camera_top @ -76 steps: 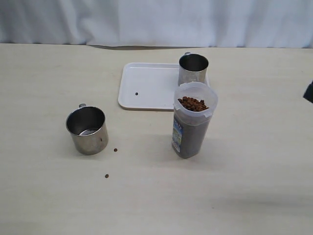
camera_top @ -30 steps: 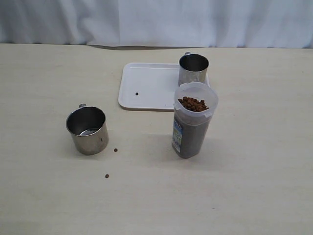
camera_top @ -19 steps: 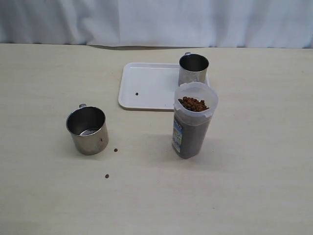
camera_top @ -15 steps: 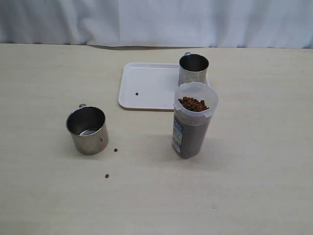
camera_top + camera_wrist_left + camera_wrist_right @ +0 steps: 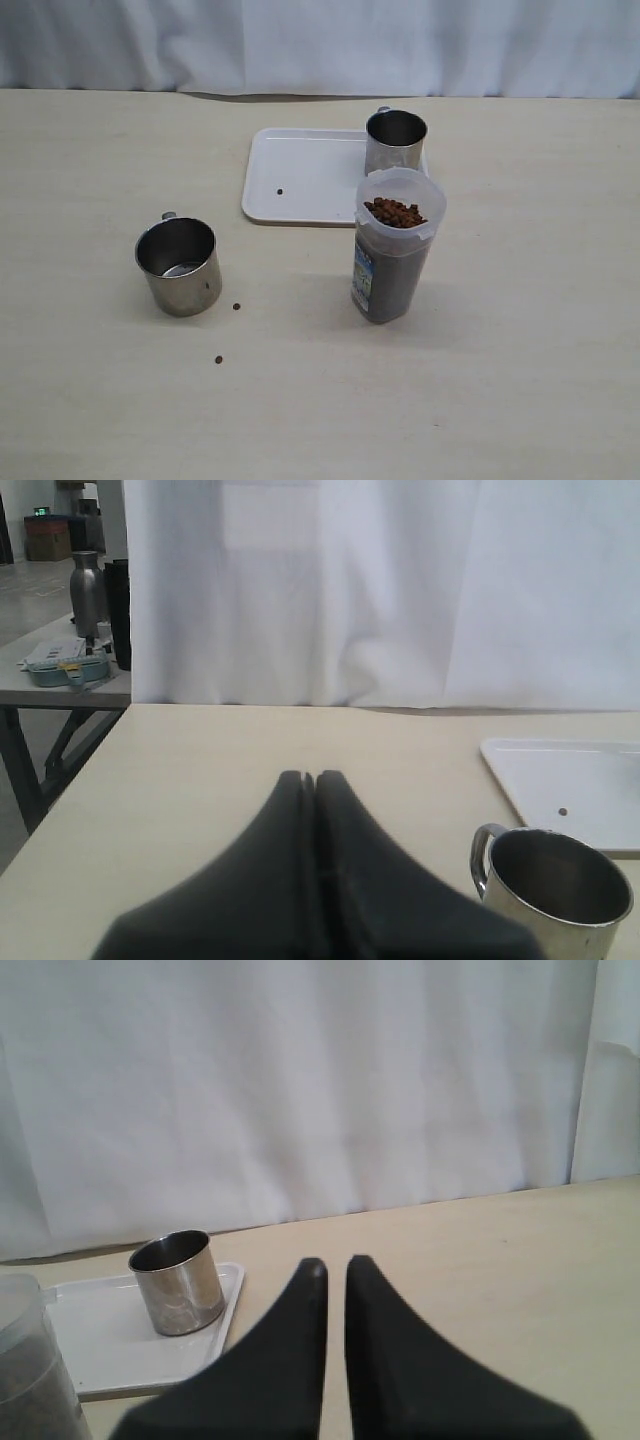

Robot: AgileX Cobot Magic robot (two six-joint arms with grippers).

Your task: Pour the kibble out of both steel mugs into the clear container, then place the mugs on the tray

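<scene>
Both tools sit idle: the left gripper has its jaws pressed together on nothing, and the right gripper is closed and empty too, both well back from the work and out of the exterior view. The clear container stands upright on the table, just in front of the tray, with kibble heaped near its rim, so the pouring looks done. One mug is already on the tray's right end. The other mug stands on the table, well left of the container and apparently empty; it has yet to go on the tray. A few stray pellets lie beside it. Compared with the earliest frame, a dark shape at the right edge, probably the right arm, is gone; nothing on the table has shifted.
</scene>
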